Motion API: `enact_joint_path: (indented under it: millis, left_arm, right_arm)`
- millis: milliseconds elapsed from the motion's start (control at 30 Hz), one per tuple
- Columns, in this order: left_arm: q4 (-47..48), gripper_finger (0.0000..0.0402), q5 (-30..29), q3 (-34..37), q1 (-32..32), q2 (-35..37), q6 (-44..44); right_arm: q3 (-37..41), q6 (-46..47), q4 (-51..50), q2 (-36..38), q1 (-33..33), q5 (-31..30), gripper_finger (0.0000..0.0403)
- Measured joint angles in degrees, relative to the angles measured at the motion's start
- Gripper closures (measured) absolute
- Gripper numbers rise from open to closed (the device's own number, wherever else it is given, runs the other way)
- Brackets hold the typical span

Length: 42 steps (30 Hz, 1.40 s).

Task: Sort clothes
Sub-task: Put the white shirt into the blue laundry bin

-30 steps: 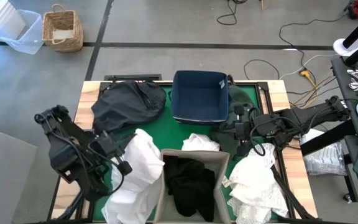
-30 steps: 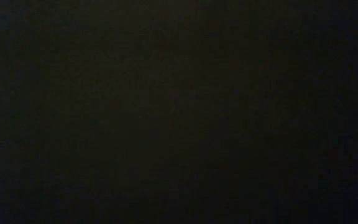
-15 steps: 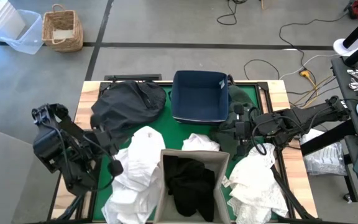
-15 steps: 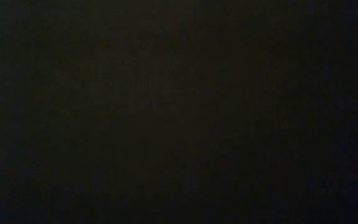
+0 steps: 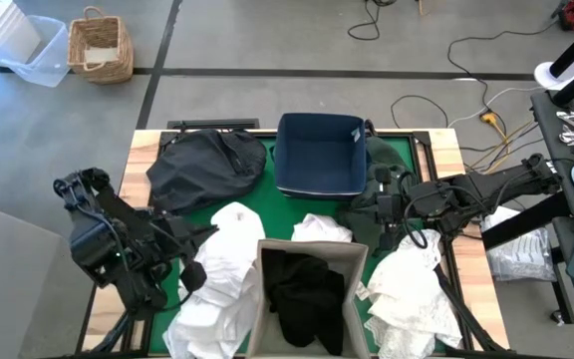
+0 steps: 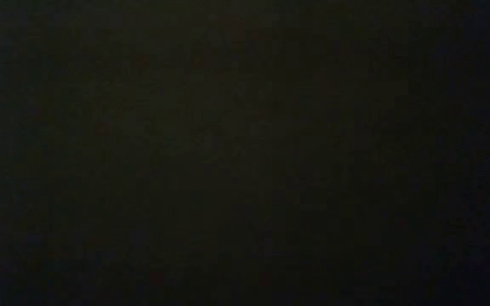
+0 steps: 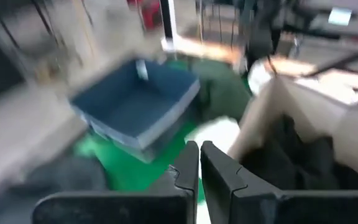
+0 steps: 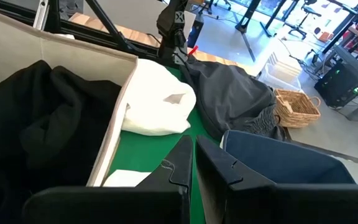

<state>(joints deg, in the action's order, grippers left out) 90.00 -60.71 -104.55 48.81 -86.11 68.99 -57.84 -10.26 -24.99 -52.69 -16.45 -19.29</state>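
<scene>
Charcoal grey garment (image 5: 205, 168) bunched at the table's far left. White wrinkly garment (image 5: 217, 274) heaped near-left, another white one (image 5: 407, 289) near-right, small white piece (image 5: 322, 228) mid-table. Black garment (image 5: 305, 287) crumpled inside the beige bin. Dark green garment (image 5: 379, 160) beside the blue bin.

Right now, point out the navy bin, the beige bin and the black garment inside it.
navy bin (image 5: 317, 155): high view, on its bare inner floor.
beige bin (image 8: 114, 134): right wrist view, on its side wall near the rim.
black garment (image 5: 305, 289): high view, on the middle of the crumpled fabric.
</scene>
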Motion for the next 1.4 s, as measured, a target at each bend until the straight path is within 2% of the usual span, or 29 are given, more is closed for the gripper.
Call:
enact_joint_path:
  millis: [133, 400, 533, 633, 800, 1033, 1167, 1400]
  left_arm:
    - [0.0, 0.0401, 10.9, 5.8, -0.4, 0.1, 10.1]
    - [0.0, 0.04, 21.5, 22.2, -1.3, 2.0, 32.6]
    - [0.0, 0.0377, 25.1, 30.1, -2.3, 3.4, 40.8]
    - [0.0, 0.0345, 28.8, 34.5, -3.4, 3.7, 48.1]
    - [-0.6, 0.0267, 33.5, 37.7, -6.1, 3.8, 49.0]
    - [-2.1, 0.0153, 33.2, 39.7, -9.6, 3.8, 48.1]
    - [-4.6, 0.0128, 32.4, 41.0, -11.6, 3.8, 45.6]
    - [-13.8, 0.0129, 31.4, 44.0, -14.8, 3.8, 38.6]
  right_arm:
    - [0.0, 0.0, 0.0, 0.0, 0.0, 0.0, 0.039]
    - [0.0, -0.2, 0.0, 0.0, 0.0, 0.0, 0.039]
    - [0.0, -0.2, 0.0, 0.0, 0.0, 0.0, 0.039]
    - [0.0, -0.2, 0.1, 0.0, 0.0, 0.0, 0.039]
    - [0.0, -0.3, 0.2, 0.0, 0.0, 0.0, 0.039]
    - [0.0, -0.3, 0.2, 0.0, 0.0, 0.0, 0.039]
    - [0.0, -0.3, 0.2, 0.0, 0.0, 0.0, 0.039]
    - [0.0, -0.3, 0.2, 0.0, 0.0, 0.0, 0.039]
